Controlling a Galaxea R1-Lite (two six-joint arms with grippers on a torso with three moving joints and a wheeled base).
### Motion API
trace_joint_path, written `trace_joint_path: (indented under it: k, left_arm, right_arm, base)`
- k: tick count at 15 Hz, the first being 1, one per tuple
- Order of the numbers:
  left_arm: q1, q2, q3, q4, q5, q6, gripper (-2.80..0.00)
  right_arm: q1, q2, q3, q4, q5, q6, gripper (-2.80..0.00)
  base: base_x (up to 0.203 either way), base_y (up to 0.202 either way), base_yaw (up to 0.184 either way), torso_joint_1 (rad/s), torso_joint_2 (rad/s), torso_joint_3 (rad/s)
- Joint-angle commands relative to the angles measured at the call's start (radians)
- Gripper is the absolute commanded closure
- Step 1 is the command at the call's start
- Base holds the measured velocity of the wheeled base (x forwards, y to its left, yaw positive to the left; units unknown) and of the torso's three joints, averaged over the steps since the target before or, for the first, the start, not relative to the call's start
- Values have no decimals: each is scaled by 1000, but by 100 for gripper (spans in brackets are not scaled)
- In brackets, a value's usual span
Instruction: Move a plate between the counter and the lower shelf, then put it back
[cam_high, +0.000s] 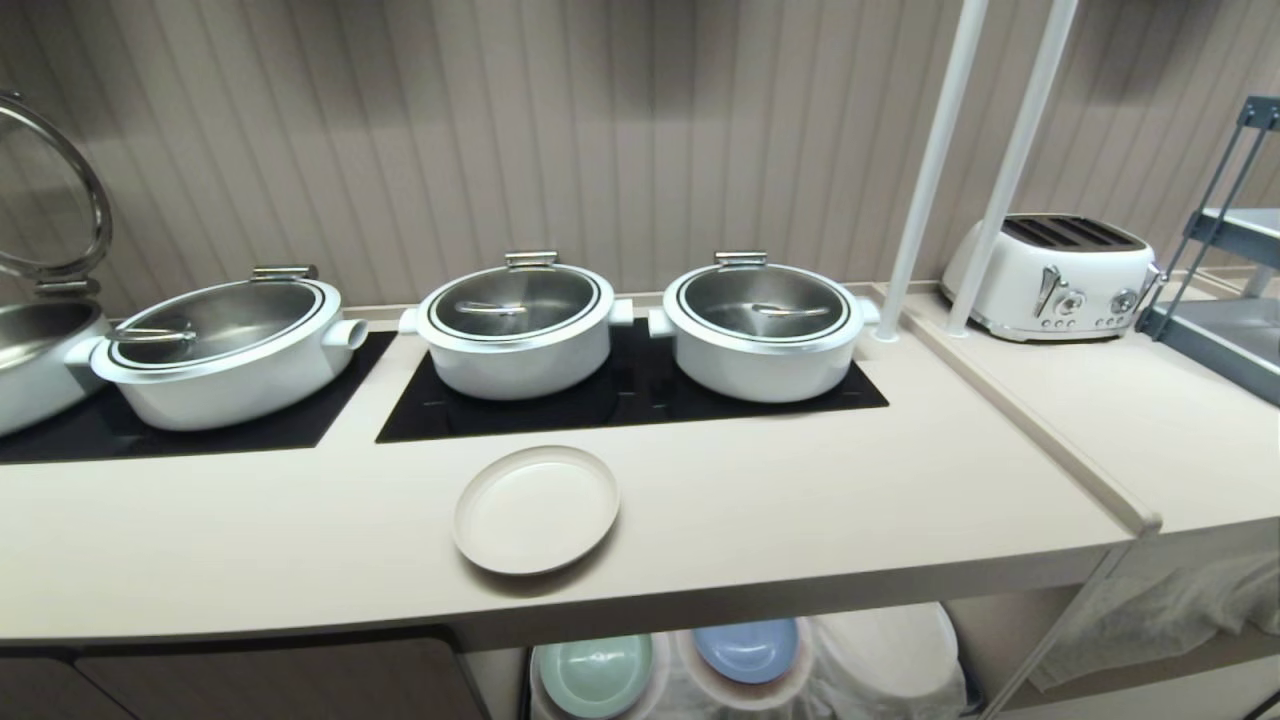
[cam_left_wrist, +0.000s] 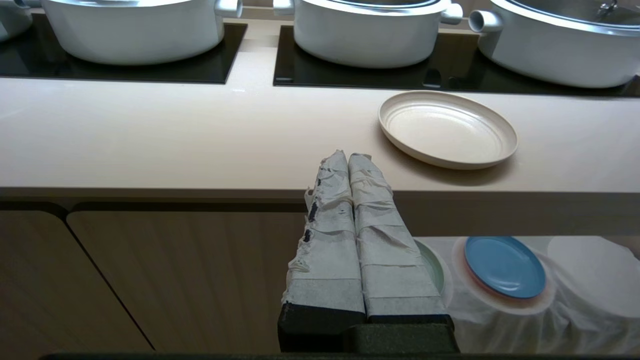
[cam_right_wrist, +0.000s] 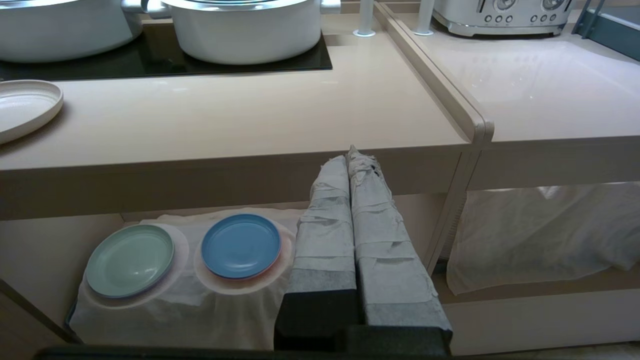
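Observation:
The cream-beige plate (cam_high: 536, 510) (cam_left_wrist: 447, 128) (cam_right_wrist: 22, 107) lies flat on the beige counter (cam_high: 800, 520) near its front edge, in front of the middle pot. Under the counter, the lower shelf (cam_right_wrist: 45, 250) holds plate stacks draped in white cloth. My left gripper (cam_left_wrist: 348, 156) is shut and empty, hanging before the counter's front edge, to the left of the plate and apart from it. Further right, my right gripper (cam_right_wrist: 348, 156) is also shut and empty, level with the counter's edge. Neither arm appears in the head view.
Three white lidded pots (cam_high: 515, 325) stand on black cooktop panels (cam_high: 640, 400) behind the plate. On the shelf's cloth lie a mint-green plate (cam_right_wrist: 130, 260) and a blue plate (cam_right_wrist: 241, 246). A white toaster (cam_high: 1050, 275), two white poles (cam_high: 935, 160) and a grey-blue rack (cam_high: 1225, 270) are at the right.

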Motion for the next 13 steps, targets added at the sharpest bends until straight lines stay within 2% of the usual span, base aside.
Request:
trace_joint_path:
  k: [1,13]
  left_arm:
    - [0,0,0,0,0,-1,0]
    - [0,0,0,0,0,-1,0]
  right_arm:
    - [0,0,0,0,0,0,0]
    - [0,0,0,0,0,0,0]
  base:
    - [0,0,0,0,0,0]
    - [0,0,0,0,0,0]
